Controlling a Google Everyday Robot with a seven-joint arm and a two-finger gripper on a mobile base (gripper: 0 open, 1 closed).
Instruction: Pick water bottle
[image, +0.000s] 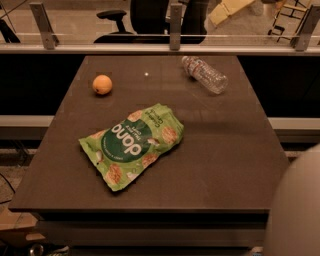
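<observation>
The water bottle (204, 74) is small, clear and ribbed. It lies on its side at the far right of the dark table (220, 165), with its cap end pointing to the far left. My gripper (229, 10) shows as a pale yellowish shape at the top edge of the camera view, high above and behind the bottle and a little to its right. It touches nothing.
A green snack bag (132, 144) lies in the middle-left of the table. An orange (102, 84) sits at the far left. A railing with metal posts (175, 20) runs behind the table. A grey rounded robot part (297, 210) fills the lower right corner.
</observation>
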